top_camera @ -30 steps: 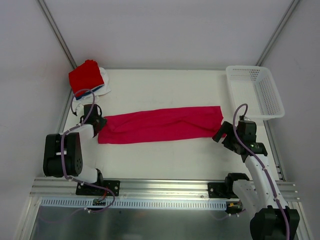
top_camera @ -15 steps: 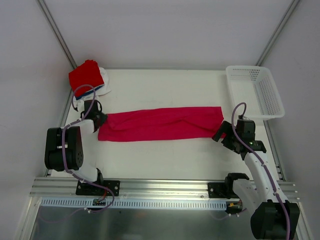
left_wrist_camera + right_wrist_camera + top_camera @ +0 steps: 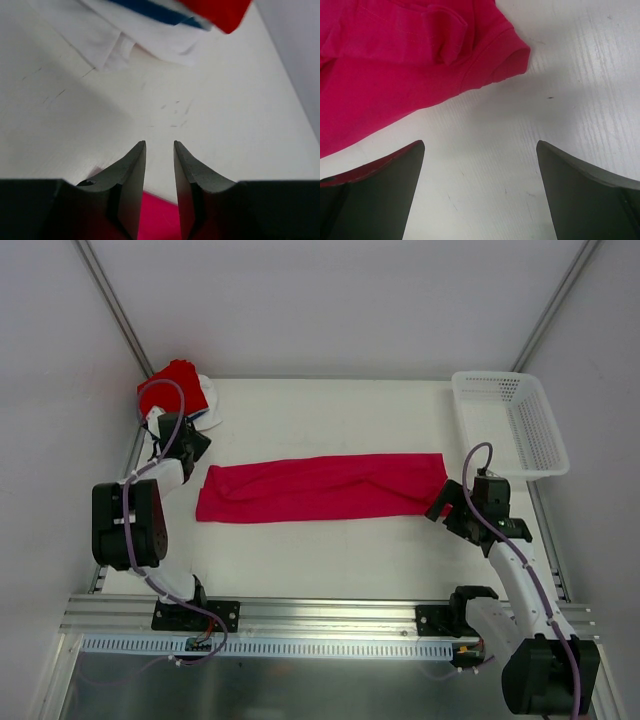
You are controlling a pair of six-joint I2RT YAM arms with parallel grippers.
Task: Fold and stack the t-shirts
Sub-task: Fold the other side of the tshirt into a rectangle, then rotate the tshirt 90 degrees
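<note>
1. One crimson-pink t-shirt (image 3: 320,488) lies across the middle of the table (image 3: 320,420). It is folded into a long narrow strip running left to right, with no gripper touching it.
2. A second ago the left gripper (image 3: 160,145) was at the strip's left end. It has since drawn off toward the far-left corner, and that end now lies flat and released. Its fingers stand only a narrow slit apart with nothing between them, and the edge of the pink cloth shows just beneath them.
3. The right gripper (image 3: 480,145) has hardly shifted. It hovers just off the strip's right end with its fingers spread wide, and only bare table shows between them.
4. With both ends let go, the lengthwise fold looks finished. What is likely left is to fold the strip across its length and carry it to the pile.
5. That pile sits in the far-left corner, close beyond the left gripper, and holds three folded shirts. One bright red shirt (image 3: 220,10) is on top, one blue shirt (image 3: 150,7) shows as a thin band, and one white shirt (image 3: 115,35) is underneath.
6. In all there are four shirts, one laid out and three stacked. There are also two grippers, and one white mesh basket (image 3: 515,430) sits at the far-right corner, a small gap from the strip's right end.
</note>
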